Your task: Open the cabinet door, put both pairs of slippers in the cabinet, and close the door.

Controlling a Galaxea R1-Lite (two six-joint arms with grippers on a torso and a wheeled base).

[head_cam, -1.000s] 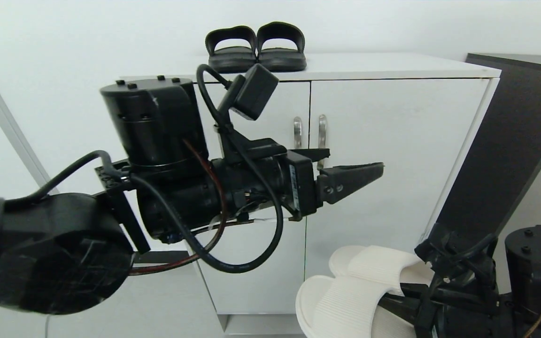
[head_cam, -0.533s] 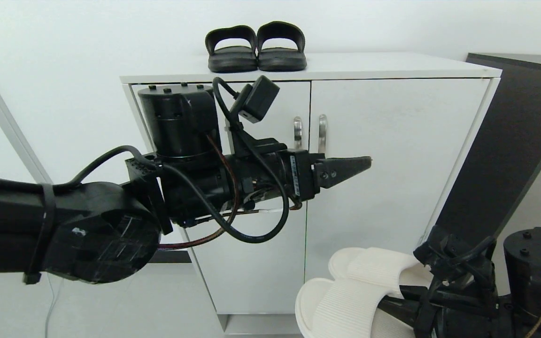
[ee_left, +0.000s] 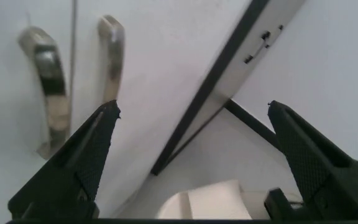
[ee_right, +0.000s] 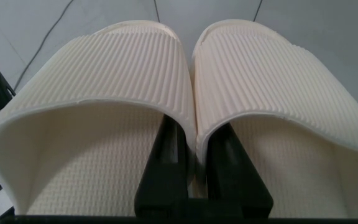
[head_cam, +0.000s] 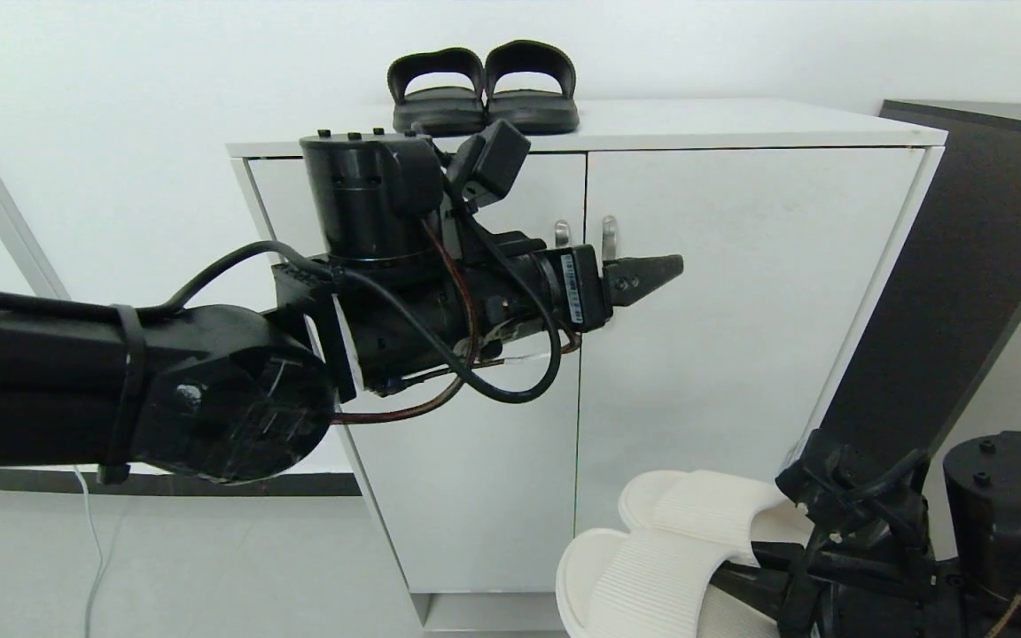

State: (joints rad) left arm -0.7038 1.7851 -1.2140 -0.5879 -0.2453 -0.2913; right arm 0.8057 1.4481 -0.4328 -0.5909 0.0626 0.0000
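- Head view puts the white cabinet (head_cam: 830,124) straight ahead of me. Both doors are shut, and the seam between the left door (head_cam: 475,496) and the right door (head_cam: 741,337) runs down its middle.
- The black slippers (head_cam: 484,89) sit side by side on the cabinet top, above the left door and near the seam.
- The white slippers (head_cam: 670,540) hang low on my right, in front of the foot of the right door. My right jaws are clamped on them, pinching the two inner side walls together, so that arm is taken.
- Two metal handles stand upright high on the doors, just beside each other across the seam: the left handle (head_cam: 561,235) and the right handle (head_cam: 609,237). Their long axis runs up and down.
- My left jaws are apart and hold nothing. They are level with the handles, and their tips reach just past the right handle, in front of the right door's face.
- In the left wrist view both handles lie beyond one fingertip (ee_left: 104,124), not in the gap, and I judge them not touched.
- I reckon the coming move turns on that offset. The gap already spans across an upright bar, but it must shift sideways toward the seam until one handle sits between the jaws. My left arm is the nearer and the only free one.
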